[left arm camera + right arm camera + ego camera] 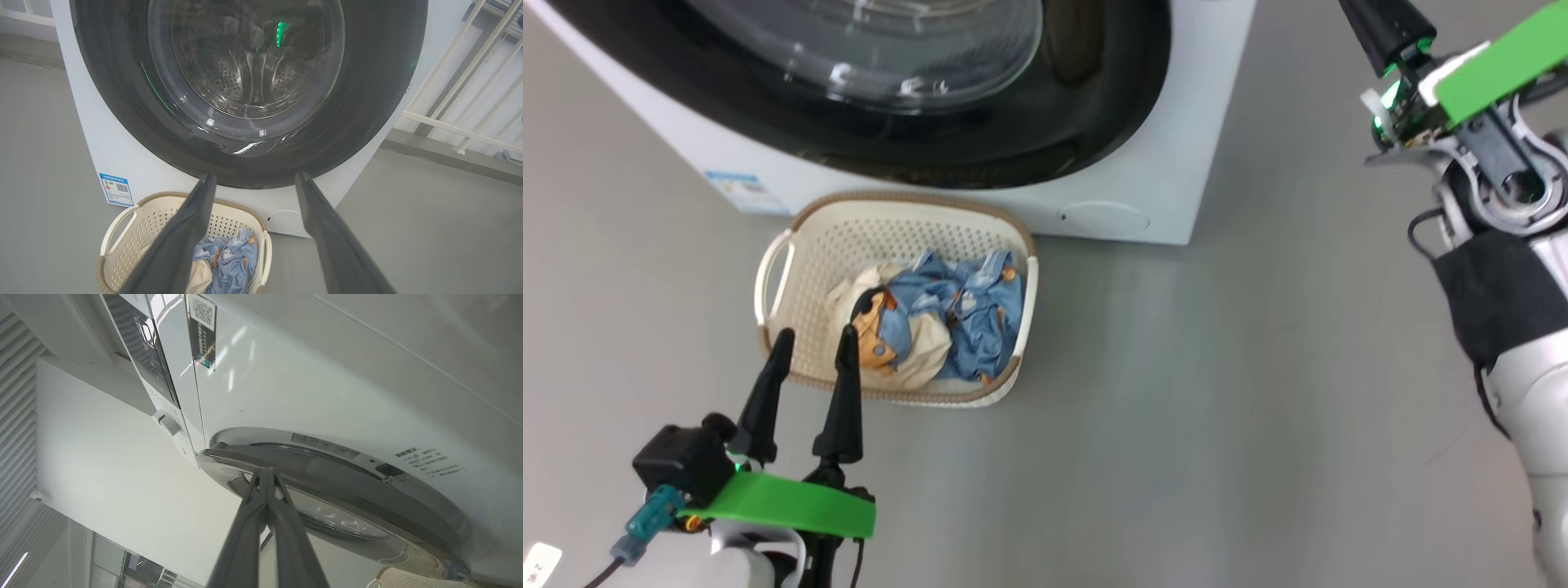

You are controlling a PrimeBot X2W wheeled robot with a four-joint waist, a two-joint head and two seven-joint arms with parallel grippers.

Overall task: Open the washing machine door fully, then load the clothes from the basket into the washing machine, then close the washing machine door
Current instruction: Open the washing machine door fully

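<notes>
The washing machine (1168,155) stands at the top of the head view, and its glossy black door (1013,139) stands ajar. On the floor before it sits the cream basket (907,198) holding the blue and cream clothes (964,318). My left gripper (815,333) is open over the basket's near rim, with nothing between its fingers. The left wrist view faces the door (367,102), with the basket (122,253) and clothes (233,261) under the open left gripper (254,176). My right gripper (265,470) is shut, its tips at the door's rim (347,490).
Grey floor (1217,408) spreads to the right of the basket. My right arm (1494,163) hangs at the upper right beside the machine. A blue label (116,189) marks the machine's lower corner. White railing (461,94) stands to the machine's right.
</notes>
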